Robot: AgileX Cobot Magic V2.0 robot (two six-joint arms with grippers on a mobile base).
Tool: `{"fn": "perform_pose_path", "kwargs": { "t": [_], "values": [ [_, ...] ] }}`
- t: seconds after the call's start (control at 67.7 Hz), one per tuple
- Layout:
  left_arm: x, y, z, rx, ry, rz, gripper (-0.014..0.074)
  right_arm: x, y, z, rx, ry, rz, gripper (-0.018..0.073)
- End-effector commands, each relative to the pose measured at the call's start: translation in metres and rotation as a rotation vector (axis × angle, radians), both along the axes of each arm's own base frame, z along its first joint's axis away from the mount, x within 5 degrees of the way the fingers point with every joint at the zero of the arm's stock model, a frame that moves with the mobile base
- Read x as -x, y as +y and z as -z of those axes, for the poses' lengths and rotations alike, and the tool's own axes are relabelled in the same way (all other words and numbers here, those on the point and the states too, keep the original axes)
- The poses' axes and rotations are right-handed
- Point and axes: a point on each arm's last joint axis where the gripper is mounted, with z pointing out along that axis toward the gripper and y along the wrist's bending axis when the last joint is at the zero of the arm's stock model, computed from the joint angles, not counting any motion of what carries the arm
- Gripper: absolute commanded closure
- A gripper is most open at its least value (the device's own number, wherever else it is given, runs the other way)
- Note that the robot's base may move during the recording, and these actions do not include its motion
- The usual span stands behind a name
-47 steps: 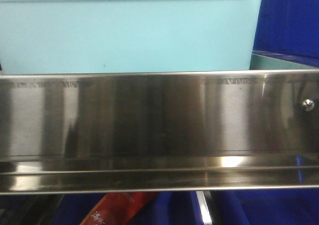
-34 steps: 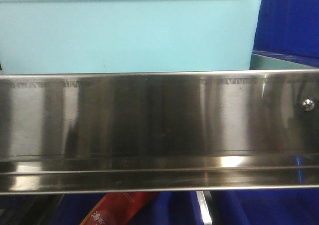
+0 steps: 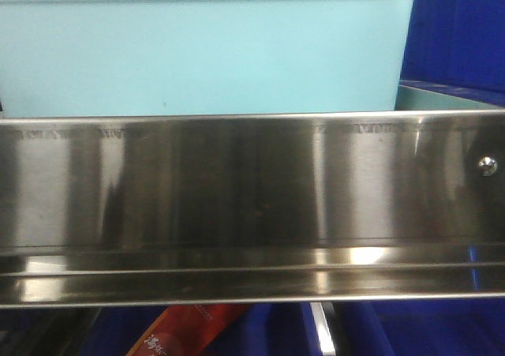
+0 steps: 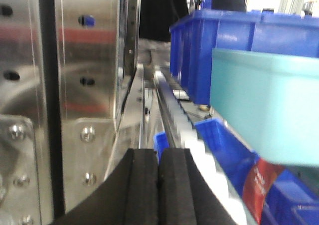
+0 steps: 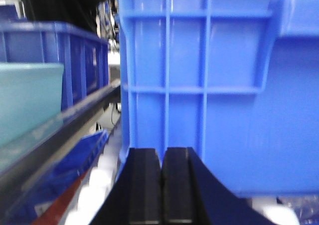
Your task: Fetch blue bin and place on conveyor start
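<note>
Blue bin (image 3: 205, 56): pale aqua, smooth wall, thin rim on top; fills upper part of front view; just behind top edge of steel rail (image 3: 252, 206); bottom hidden by this rail
Steel rail: shiny, across whole width of front view; screw head (image 3: 487, 164) near right end
Red packet (image 3: 193, 328): below the rail, white characters on it, only partly seen
Dark blue crates (image 4: 219, 40): in a row behind the bin in left wrist view; ribbed walls
Left gripper (image 4: 158, 157): jaws together, black pads touching, nothing between; steel frame panel (image 4: 84, 60) with bolts at left; bin at right of this view, apart from the jaws
Right gripper (image 5: 162, 155): jaws together, nothing between; close before wall of ribbed blue crate (image 5: 209, 85); bin only at left edge of this view, blurred, apart from the jaws
</note>
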Motion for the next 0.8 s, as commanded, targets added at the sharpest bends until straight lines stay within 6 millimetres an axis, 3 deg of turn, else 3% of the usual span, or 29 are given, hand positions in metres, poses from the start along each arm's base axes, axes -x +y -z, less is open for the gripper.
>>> {"fn": "perform_pose_path", "kwargs": {
  "t": [0.0, 0.162, 0.266, 0.472, 0.546, 0.723, 0.782],
  "values": [
    [0.001, 0.000, -0.007, -0.001, -0.075, -0.002, 0.0707, 0.001, 0.000, -0.005, 0.009, -0.051, 0.003, 0.0721],
    [0.003, 0.001, -0.020, 0.000, -0.212, -0.006, 0.0707, 0.002, -0.001, -0.012, 0.012, -0.123, 0.009, 0.0721],
    [0.007, 0.000, -0.037, 0.000, -0.230, -0.005, 0.0707, 0.010, 0.001, -0.046, 0.019, -0.188, 0.006, 0.0721],
    [0.028, 0.000, -0.099, -0.002, -0.179, 0.005, 0.0659, 0.034, 0.005, -0.118, 0.023, -0.191, -0.010, 0.0689],
    [0.033, -0.001, -0.121, -0.003, -0.130, 0.008, 0.0559, 0.035, 0.005, -0.138, 0.019, -0.167, -0.014, 0.0574],
    [0.024, -0.001, -0.165, -0.004, -0.066, 0.011, 0.0197, 0.016, 0.003, -0.168, 0.003, -0.103, -0.021, 0.0043],
    [0.014, -0.001, -0.170, -0.004, -0.037, 0.011, 0.0115, 0.008, 0.002, -0.167, 0.007, -0.074, -0.017, -0.0016]
  ]
}}
